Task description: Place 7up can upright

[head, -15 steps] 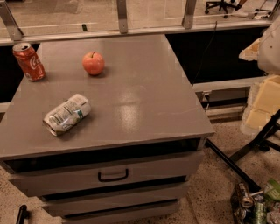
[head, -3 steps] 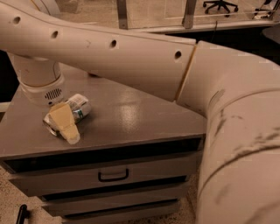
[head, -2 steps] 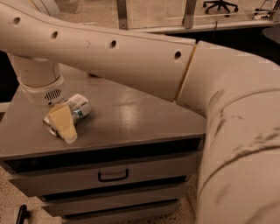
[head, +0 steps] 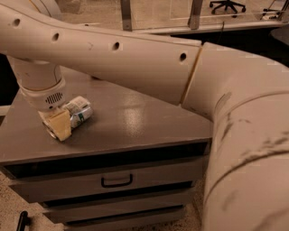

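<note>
The 7up can (head: 80,112) lies on its side on the left part of the grey cabinet top (head: 135,122), silver-white with green markings, its right end showing. My gripper (head: 59,125) hangs from the white wrist (head: 43,88) and is down at the can's left end, covering that end. My big cream arm (head: 135,58) crosses the whole view from the right.
The cabinet has a drawer with a dark handle (head: 116,181) below its front edge. The arm hides the back of the cabinet top. A railing and an office chair (head: 226,5) stand behind. Speckled floor lies at the lower left.
Five seconds ago the arm was off to the right and the can, a red can and an apple were in plain sight. Over the last second the gripper shifted slightly left at the can.
</note>
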`<state>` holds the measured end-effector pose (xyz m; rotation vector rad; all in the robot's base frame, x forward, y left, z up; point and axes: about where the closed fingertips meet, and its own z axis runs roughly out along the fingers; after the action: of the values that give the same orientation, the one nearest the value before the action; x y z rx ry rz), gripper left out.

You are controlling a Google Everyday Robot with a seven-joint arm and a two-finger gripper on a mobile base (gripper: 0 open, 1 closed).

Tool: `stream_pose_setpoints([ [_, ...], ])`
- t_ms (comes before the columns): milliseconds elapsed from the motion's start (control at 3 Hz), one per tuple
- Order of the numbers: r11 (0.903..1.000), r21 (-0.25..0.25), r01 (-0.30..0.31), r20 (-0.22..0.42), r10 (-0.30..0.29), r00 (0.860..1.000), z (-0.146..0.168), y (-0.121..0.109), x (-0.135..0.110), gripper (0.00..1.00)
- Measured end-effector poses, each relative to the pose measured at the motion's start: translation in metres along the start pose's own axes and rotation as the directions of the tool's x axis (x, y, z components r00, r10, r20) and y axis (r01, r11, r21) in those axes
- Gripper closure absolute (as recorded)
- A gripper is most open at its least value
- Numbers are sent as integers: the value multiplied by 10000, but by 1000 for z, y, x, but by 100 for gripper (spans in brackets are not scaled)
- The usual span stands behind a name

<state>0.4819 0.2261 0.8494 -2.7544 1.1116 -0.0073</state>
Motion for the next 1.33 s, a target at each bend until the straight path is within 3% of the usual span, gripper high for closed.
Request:
stream_pose_setpoints([
  [333,9981,616,-38,6,38,10000,-23,8,-6,93],
  [667,9805,1945,-286,357,220,9991,-79,34,-10,100],
  [1000,9373,3451,-486,710,256,9971,-145,65,-16,100],
  [1333,9244,3783,-478,820,180,9965,-164,72,-26,100],
])
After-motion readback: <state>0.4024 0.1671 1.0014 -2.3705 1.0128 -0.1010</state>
